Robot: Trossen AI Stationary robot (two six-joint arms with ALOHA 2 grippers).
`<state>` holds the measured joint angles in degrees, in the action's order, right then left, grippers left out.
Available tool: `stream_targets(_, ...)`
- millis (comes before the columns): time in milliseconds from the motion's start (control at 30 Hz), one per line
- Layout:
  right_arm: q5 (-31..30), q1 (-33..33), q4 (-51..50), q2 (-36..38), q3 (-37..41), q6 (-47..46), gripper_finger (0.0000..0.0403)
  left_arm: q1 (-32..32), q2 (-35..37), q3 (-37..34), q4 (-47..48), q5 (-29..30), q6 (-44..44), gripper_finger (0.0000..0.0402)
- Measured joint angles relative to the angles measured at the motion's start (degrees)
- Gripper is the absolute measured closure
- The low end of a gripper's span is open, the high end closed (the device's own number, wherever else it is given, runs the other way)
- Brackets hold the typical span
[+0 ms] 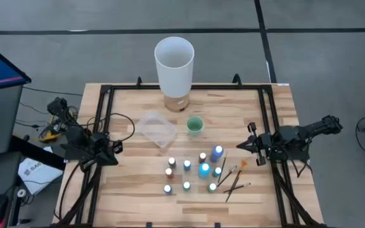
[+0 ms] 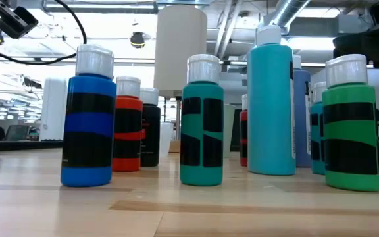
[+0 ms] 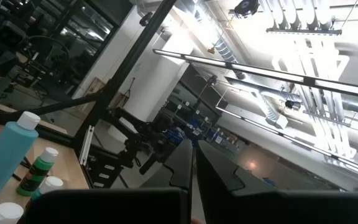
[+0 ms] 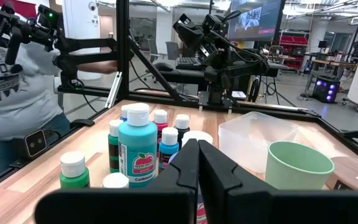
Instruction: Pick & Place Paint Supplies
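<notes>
**Right arm sits nearer the brushes and bottles**

The right gripper waits at the desk's 3 o'clock edge, fingers pressed together on nothing and aimed toward 9 o'clock. Nearest it, toward 7 o'clock, lie the four brushes, long axes slanting from 1 to 7 o'clock. Just past them the paint bottles stand upright in a cluster. Farther across, the left gripper idles at the 9 o'clock edge, fingers likewise closed and empty; it looks the poorer choice
</notes>
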<state>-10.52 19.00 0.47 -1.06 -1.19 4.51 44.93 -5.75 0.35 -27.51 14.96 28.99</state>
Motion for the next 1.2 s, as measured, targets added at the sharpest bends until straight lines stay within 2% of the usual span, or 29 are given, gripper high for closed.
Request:
stream_targets(567, 0.0, -0.02, 0.0, 0.0, 0.0, 0.05, 0.0403, 0.01, -0.01, 0.01, -0.01, -0.01, 0.0, 0.0394)
stream_targets(833, 0.0, -0.33, 0.02, -0.01, -0.01, 13.46, 0.0403, 0.01, 0.0, -0.01, 0.0, 0.0, 0.0, 0.0394)
stream_targets(1200, 0.0, -0.33, 0.01, -0.02, 0.0, 13.53, 0.0403, 0.02, -0.01, -0.01, 0.0, 0.0, 0.0, 0.0394)
